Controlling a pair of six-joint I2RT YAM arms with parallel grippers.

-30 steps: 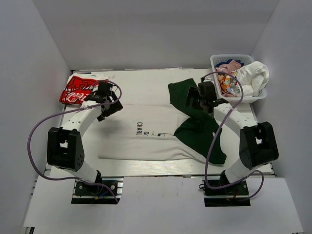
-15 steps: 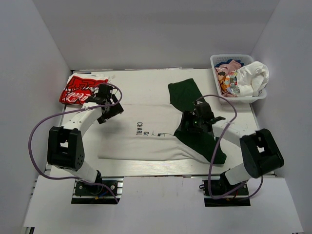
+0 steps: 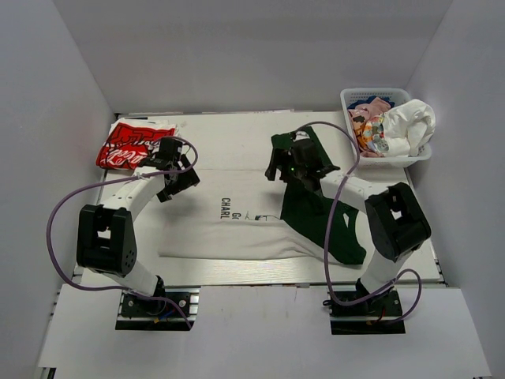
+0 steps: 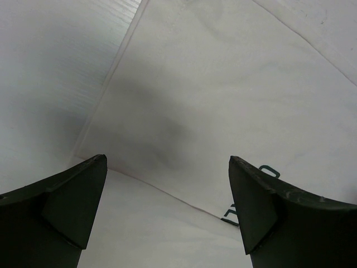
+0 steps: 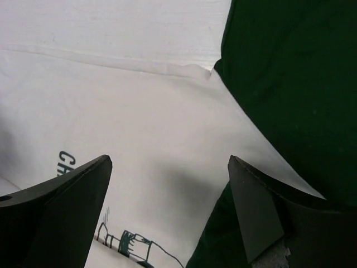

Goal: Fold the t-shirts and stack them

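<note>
While its jaws stand wide and empty, the right gripper hangs over the line where the green tee overlaps the white tee. The left gripper, likewise apart and empty, sits above the white tee's left edge. Red tee lies folded far left, with more in the basket. Risk: a pinch at the overlap may catch both layers, so lifting the green drags the white.

Matt soft cloth white t-shirt; lattice plastic basket
</note>
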